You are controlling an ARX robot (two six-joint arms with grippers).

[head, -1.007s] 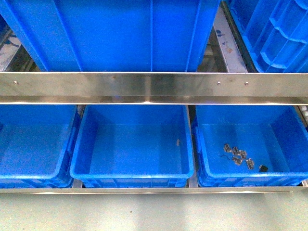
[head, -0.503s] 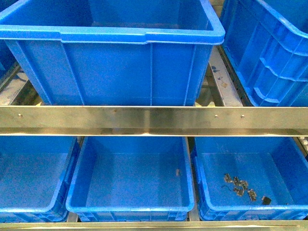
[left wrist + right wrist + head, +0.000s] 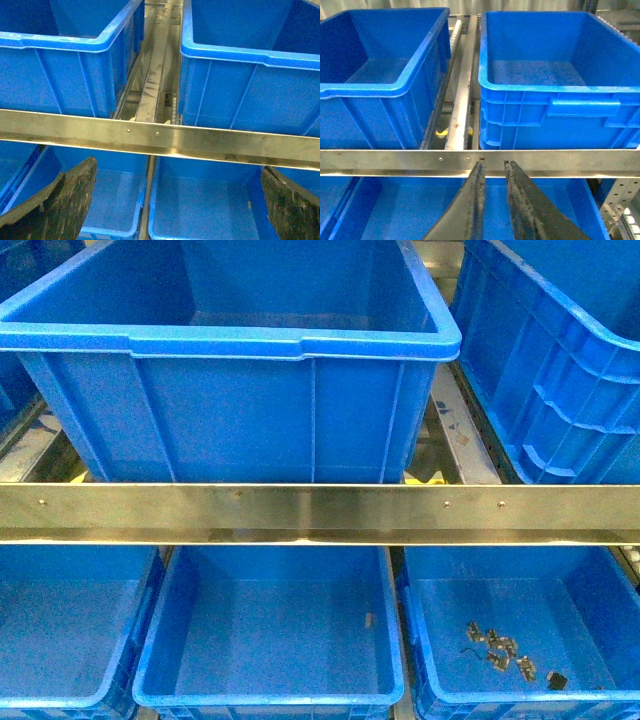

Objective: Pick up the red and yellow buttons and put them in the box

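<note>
The left gripper (image 3: 178, 167) is hanging with its fingers (image 3: 65, 200) spread wide, holding nothing. The right gripper (image 3: 494, 164) is showing its fingers (image 3: 472, 205) almost pressed together, with nothing between them. Nearest, the lower right bin (image 3: 570, 610) is holding a cluster of dark metal bits (image 3: 500, 648). A steel rail (image 3: 320, 512) is running across above it. Beyond, a small yellow bit (image 3: 441, 132) is lying in the gap between the upper bins (image 3: 380, 110). It is too small to tell whether it is one of the buttons, or which way it is pointing.

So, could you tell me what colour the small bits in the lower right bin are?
The small bits are dark grey, seen best in the front view.
</note>
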